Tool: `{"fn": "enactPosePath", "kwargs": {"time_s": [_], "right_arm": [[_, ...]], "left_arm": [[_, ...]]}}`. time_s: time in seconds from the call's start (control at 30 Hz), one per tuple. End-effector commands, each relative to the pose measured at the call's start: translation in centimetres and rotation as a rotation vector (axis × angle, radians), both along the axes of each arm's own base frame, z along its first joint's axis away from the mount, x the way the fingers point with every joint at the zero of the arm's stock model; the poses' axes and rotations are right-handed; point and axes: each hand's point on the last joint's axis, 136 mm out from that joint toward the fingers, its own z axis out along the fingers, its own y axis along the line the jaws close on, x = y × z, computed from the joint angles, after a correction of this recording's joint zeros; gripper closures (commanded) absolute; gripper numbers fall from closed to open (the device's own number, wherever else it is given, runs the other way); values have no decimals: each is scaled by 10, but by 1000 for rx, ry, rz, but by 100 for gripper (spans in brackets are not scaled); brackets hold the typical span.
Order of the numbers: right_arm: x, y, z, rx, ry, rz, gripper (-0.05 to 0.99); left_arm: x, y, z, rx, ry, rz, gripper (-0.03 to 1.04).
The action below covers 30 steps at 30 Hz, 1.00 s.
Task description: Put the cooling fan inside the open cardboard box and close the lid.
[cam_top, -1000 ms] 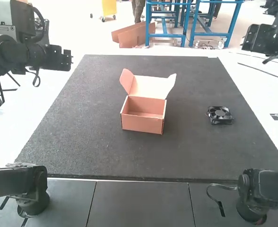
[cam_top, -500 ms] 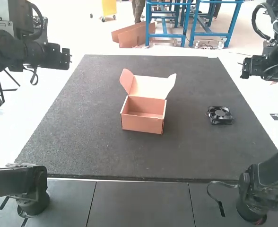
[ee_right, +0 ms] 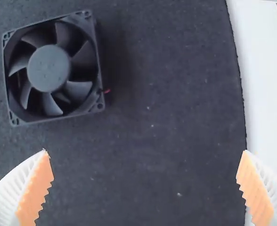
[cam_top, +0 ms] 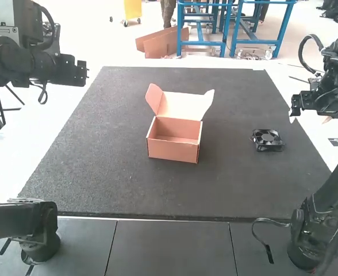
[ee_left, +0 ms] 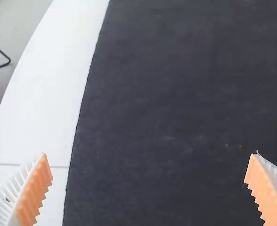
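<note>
The high camera sits up behind the rig, looking forward and down over the whole black mat (cam_top: 100, 161), while each wrist camera stares down at that mat from close above, the right one sharing the cooling fan (ee_right: 53, 68) with the high view.

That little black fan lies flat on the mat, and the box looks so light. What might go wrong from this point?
1. The cooling fan lies flat and off to one side of the open right gripper, not between its fingers. Closing here would likely miss it.
2. The cardboard box stands loose on the mat. Pushing its raised lid down might slide or tip it, with the left gripper well apart from it.
</note>
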Motion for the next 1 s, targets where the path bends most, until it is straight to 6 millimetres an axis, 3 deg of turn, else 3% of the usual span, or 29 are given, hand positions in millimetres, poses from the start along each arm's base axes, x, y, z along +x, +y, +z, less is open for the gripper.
{"fn": "enactPosePath", "kwargs": {"time_s": [0.0,0.43,0.7,0.97], "right_arm": [[13,-3,-2,13,-8,-1,4],[48,-11,-41,44,56,-35,4],[56,-11,-63,63,98,-49,4],[61,2,-77,92,129,-29,4]], "left_arm": [[3,-7,8,-23,-13,-29,4],[5,-9,-5,-29,36,-38,4],[7,-9,-8,-42,43,-29,4],[10,-9,-10,-45,47,-27,4]]}}
